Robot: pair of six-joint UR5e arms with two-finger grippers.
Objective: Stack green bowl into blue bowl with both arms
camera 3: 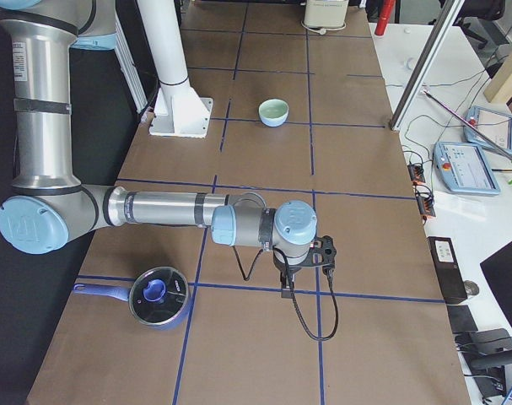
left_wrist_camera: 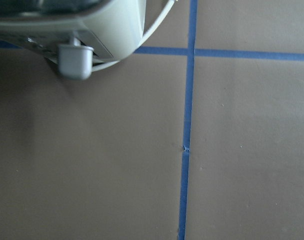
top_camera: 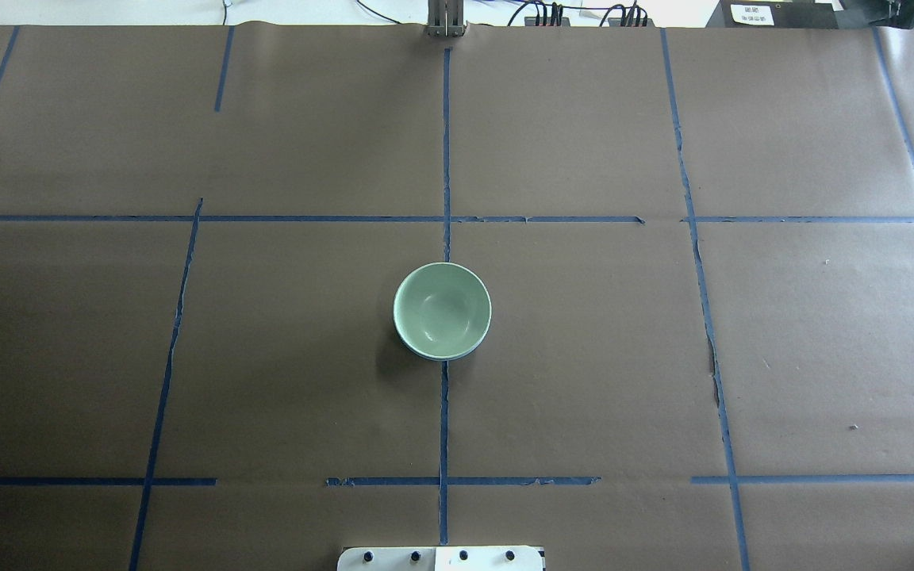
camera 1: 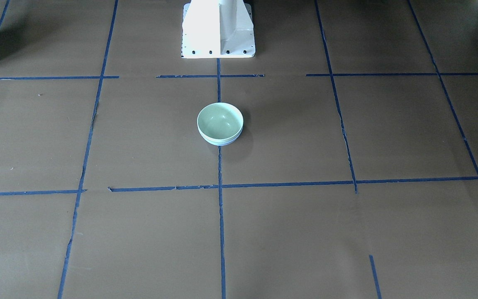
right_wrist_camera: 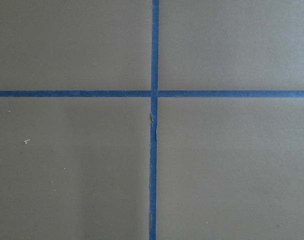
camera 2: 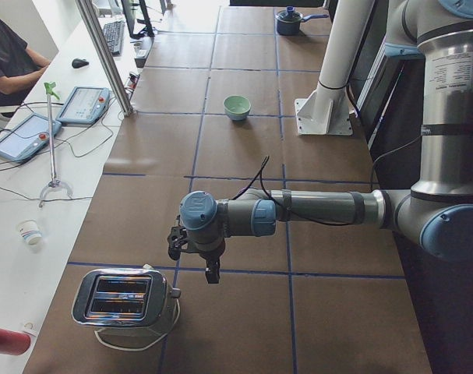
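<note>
The small glossy mint-green bowl [camera 1: 220,120] is sitting nested in the pale periwinkle-blue bowl [camera 1: 221,143] at the centre of the brown desk [camera 1: 347,232], probably light, rigid and slippery, best pinched at its rim, while the left gripper [camera 2: 213,277] and right gripper [camera 3: 287,293] are hanging far off, with no telling whether their fingers are apart.

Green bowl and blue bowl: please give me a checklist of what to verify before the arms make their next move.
1. Green bowl nested inside blue bowl: ok.
2. Stack upright and level on the table: ok.
3. Left gripper well apart from the bowls, beside the toaster: ok.
4. Right gripper well apart from the bowls, near the lidded saucepan: ok.
5. Each gripper open or shut: cannot tell, only side views show them.
</note>
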